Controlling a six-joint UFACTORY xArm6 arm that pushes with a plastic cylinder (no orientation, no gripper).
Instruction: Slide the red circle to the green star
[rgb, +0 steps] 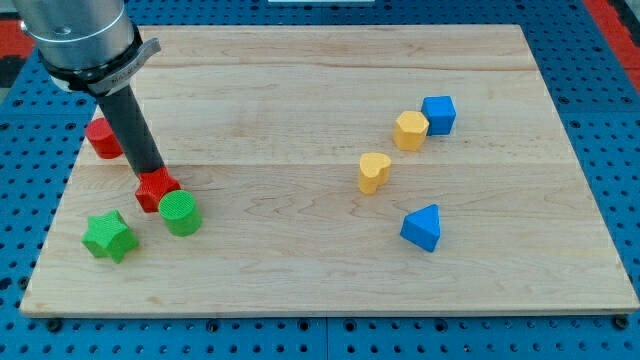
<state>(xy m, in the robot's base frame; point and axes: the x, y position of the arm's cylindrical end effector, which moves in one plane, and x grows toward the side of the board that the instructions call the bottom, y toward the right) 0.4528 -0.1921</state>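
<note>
The red circle (101, 138) lies up and to the view's left of my tip (152, 173), near it but not touching, close to the desk's left edge. The rod crosses in front of its right side and hides that part. What shows looks like a low, rounded block lying flat. I can make out no long axis and no direction in which it points.

My arm ends in a plain dark rod rather than a pincer, so nothing on it opens or closes, and it holds nothing. My tip rests at the upper edge of a second red block (158, 190), angular in outline, which sits just below it. I cannot tell its exact shape.

A green circle (181, 213) sits just below and to the right of my tip, touching or almost touching the angular red block. The green star (108, 237) lies lower and to the left of my tip, just beside the green circle, with a narrow gap between them. It is well below the red circle, and the angular red block stands off to the right of the line between the two.

Far to the right of my tip sit four more blocks:
- a yellow heart (374, 172), about level with my tip
- a yellow hexagon (410, 130), higher up
- a blue cube (439, 115), touching the hexagon's upper right
- a blue triangle (422, 228), lower down and apart from the others

The desk (320, 60) is a pale wooden board of joined planks with the grain running left to right. It lies on a blue perforated base (600, 335) that shows on all sides.
</note>
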